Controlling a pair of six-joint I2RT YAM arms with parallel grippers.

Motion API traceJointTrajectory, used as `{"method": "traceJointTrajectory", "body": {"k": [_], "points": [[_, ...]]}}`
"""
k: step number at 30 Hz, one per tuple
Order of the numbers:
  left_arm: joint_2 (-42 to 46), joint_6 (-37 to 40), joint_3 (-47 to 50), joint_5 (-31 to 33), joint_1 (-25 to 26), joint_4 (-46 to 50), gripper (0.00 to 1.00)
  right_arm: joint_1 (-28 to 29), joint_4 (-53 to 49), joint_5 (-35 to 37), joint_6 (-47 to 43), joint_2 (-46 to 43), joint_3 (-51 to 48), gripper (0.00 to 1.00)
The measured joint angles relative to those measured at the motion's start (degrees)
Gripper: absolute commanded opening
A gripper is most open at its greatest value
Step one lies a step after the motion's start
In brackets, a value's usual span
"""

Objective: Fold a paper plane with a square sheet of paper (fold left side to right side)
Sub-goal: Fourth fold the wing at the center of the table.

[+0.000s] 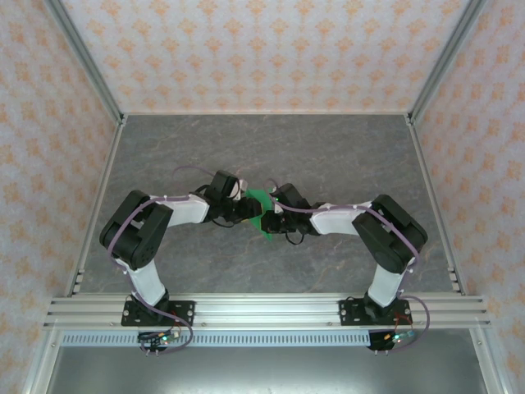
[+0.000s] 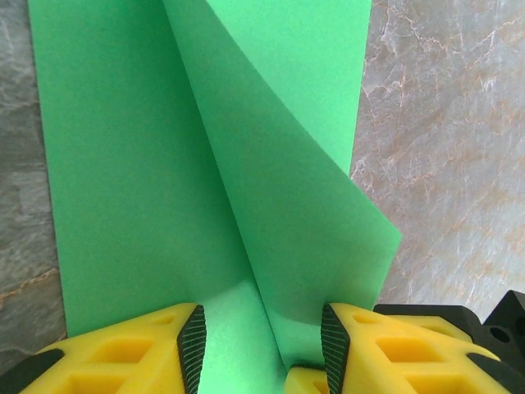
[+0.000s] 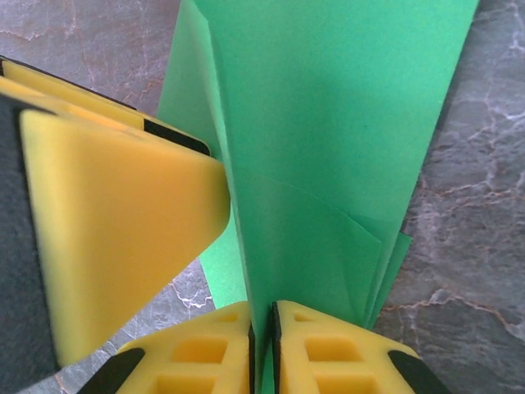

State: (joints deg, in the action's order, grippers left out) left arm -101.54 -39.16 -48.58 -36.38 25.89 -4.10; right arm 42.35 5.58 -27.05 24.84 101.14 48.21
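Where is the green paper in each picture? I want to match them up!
Top view: the green paper is a small patch at the middle of the grey marbled table.
Left wrist view: the paper covers left and middle, one flap curling, running between the left end effector's parted jaws.
Right wrist view: the paper stands in the middle, pinched by the right end effector.
Shared landmark: that grey marbled table around it.

- The folded sheet of paper (image 1: 261, 212) sits at the middle of the table (image 1: 344, 156), between the two grippers.
- The left gripper (image 1: 244, 207) is on its left, jaws either side of a raised flap.
- The right gripper (image 1: 276, 215) is on its right, jaws pinching the sheet's edge.
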Motion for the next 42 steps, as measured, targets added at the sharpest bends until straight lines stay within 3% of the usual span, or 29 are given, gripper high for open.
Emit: {"method": "traceJointTrajectory", "body": {"k": [31, 42], "points": [[-0.1, 0.0, -0.1, 0.4, 0.0, 0.2, 0.46, -2.0, 2.8, -3.9, -0.4, -0.1, -1.3, 0.27], [-0.1, 0.0, -0.1, 0.5, 0.0, 0.2, 0.46, 0.3, -5.3, 6.4, -4.2, -7.0, -1.1, 0.34]]}}
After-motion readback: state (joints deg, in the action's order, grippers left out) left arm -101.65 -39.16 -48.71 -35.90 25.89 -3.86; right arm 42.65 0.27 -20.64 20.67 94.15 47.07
